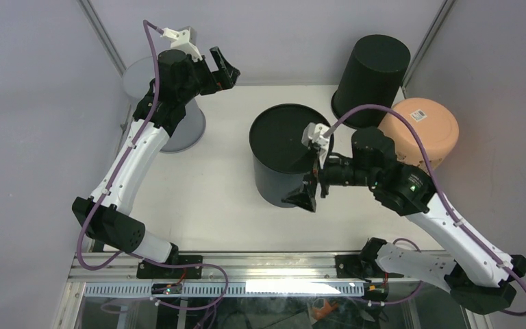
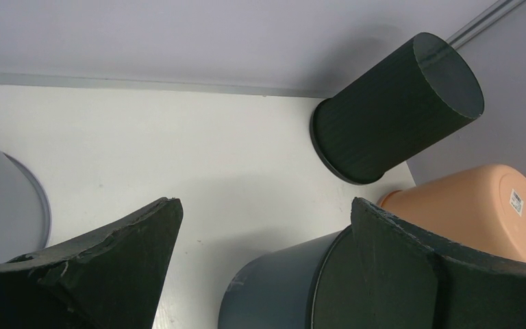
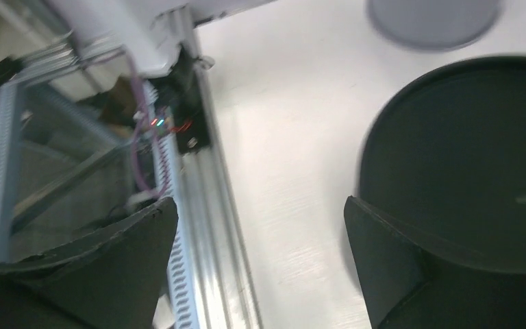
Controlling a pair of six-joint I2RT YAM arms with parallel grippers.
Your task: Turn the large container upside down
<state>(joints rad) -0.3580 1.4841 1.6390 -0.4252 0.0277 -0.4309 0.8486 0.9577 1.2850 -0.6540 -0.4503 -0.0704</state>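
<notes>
I am looking at the container (image 1: 284, 147) standing in the middle of the table (image 1: 212, 199). A dark, rimmed opening is facing up, and I am reading that as its mouth, so I am judging it to be mouth-up still and the flip not done.

The right gripper (image 3: 260, 205) is hanging at the container's near right side with its jaws spread wide and nothing between them. That is fitting a job where the container is still to be gripped. Its wrist view is smearing, so I am not claiming whether the right finger (image 3: 418, 274) is touching the wall or only crossing it in the picture. The left gripper (image 1: 222, 70) is waiting at the far left over the grey tub (image 1: 178, 130), well apart from the container. It is also spread and empty, and I am taking it as parked out of the way.

The overhead view is giving me the layout. The black tub (image 1: 370, 75) is in the far right corner, and the peach tub (image 1: 418, 130) is just beside it, behind the right arm. Both are showing flat bases upward. The left wrist view is adding what overhead is hiding: the side walls of those two tubs and a greyish slice of the container's wall. The right wrist view is showing the frame rail (image 3: 205, 205) at the table's near edge.
</notes>
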